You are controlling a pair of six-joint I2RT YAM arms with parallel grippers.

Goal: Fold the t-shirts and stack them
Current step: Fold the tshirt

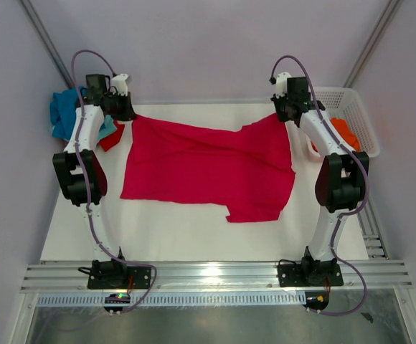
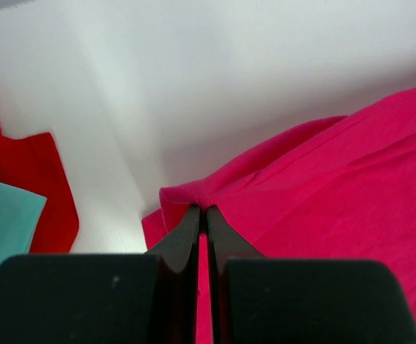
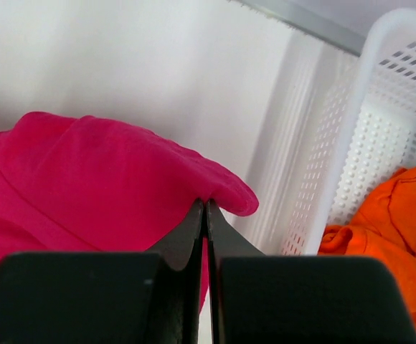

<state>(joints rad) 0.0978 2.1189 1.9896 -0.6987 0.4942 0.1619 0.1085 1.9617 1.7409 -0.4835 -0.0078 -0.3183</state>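
A large crimson t-shirt (image 1: 208, 168) lies spread across the white table, its far edge lifted at both corners. My left gripper (image 1: 127, 112) is shut on the far left corner of the crimson t-shirt (image 2: 323, 186), the cloth pinched at the fingertips (image 2: 202, 210). At the far right corner my right gripper (image 1: 283, 112) is shut on the crimson t-shirt (image 3: 100, 179), with a fold bulging over the tips (image 3: 206, 204). A blue and teal t-shirt pile (image 1: 64, 111) with a red t-shirt (image 1: 111, 136) sits at the far left. An orange t-shirt (image 3: 394, 215) lies in the basket.
A white lattice basket (image 1: 358, 118) stands at the far right beside the right arm, its wall (image 3: 351, 143) close to the right fingers. Grey walls close the table on the back and both sides. An aluminium rail (image 1: 215, 272) runs along the near edge.
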